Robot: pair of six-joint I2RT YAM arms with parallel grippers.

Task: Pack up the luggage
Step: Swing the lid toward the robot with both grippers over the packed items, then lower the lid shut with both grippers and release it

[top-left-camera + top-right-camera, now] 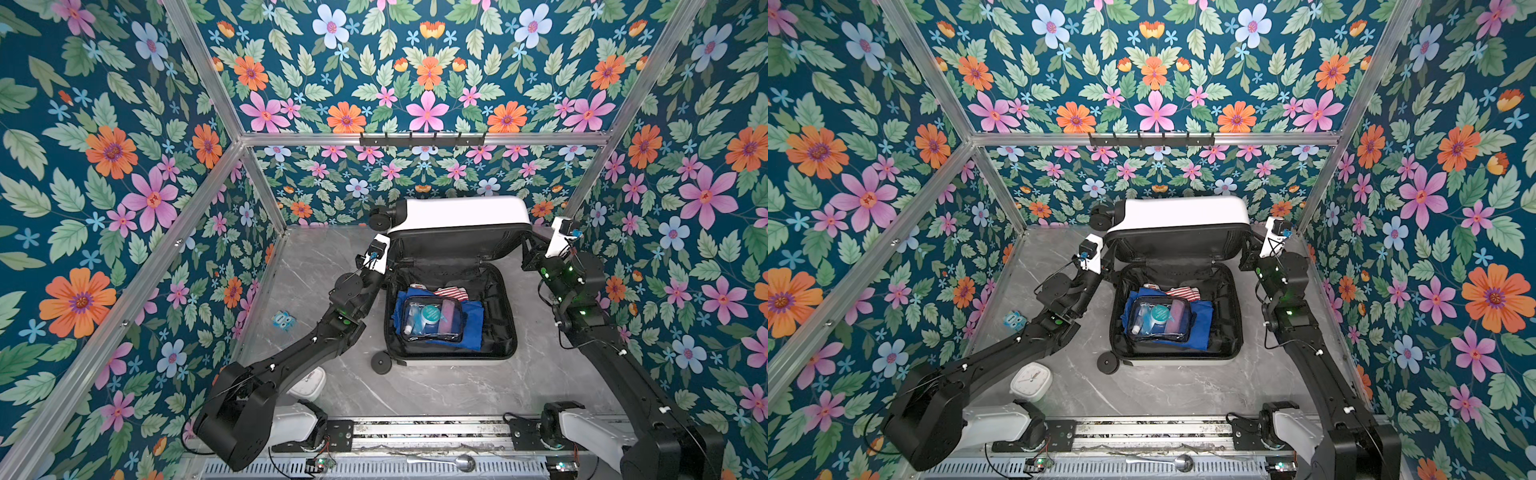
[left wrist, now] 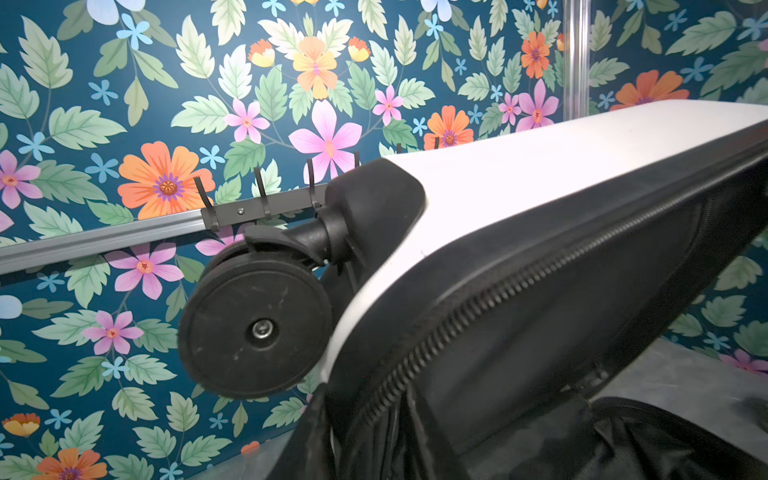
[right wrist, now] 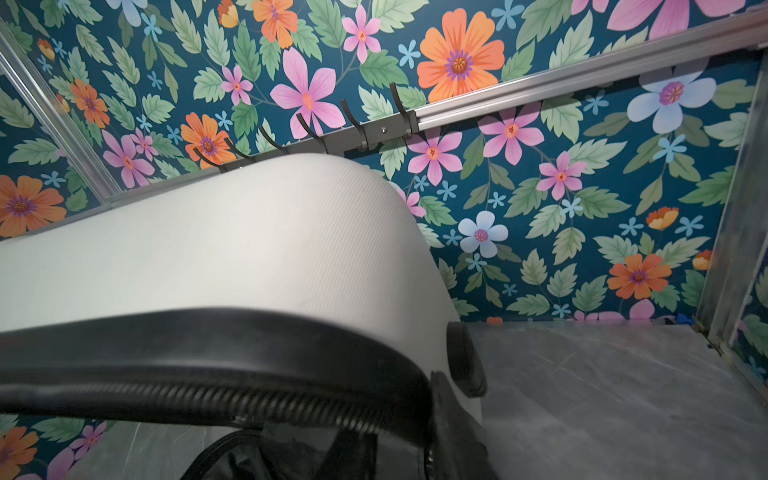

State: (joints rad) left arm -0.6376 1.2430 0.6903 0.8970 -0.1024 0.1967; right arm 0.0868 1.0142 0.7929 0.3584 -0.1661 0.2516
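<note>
Front edge: metal spoon (image 1: 441, 460) lies on the arm rail (image 1: 415, 432). Just past it on the left, a white square clock (image 1: 1031, 380) sits on the worktop (image 1: 436, 386). Further in on the left is a small blue block (image 1: 283, 320), well apart from everything else.

Luggage (image 1: 451, 307) sits mid-worktop, open. The base half lies flat, black lining up. Inside, a clear pouch (image 1: 430, 318) lies on top of a blue cloth (image 1: 473, 328), with a red-and-white striped cloth (image 1: 455, 291) just behind them. Front wheel (image 1: 381, 363) sticks out at the near left corner.

The lid half is raised off the base on the far side. Its lining faces the camera, white shell on top, and it is tilted, not flat. Lid wheel (image 2: 255, 328) hangs in the air on the left.

Left tool (image 1: 387, 266) is at the lid's left edge, close to the zipper band (image 2: 498, 299). Right tool (image 1: 530, 249) is at the lid's right edge. In both top views each sits right at the lid's side, but the fingers are hidden by arm and lid. The wrist views show shell, zipper and wheel, with dark fingers at the bottom. Both tools are slightly open; can't tell whether either actually pinches the lid edge.

Behind the luggage: black hook rack (image 1: 422, 140) on the floral back wall (image 1: 428, 62).
</note>
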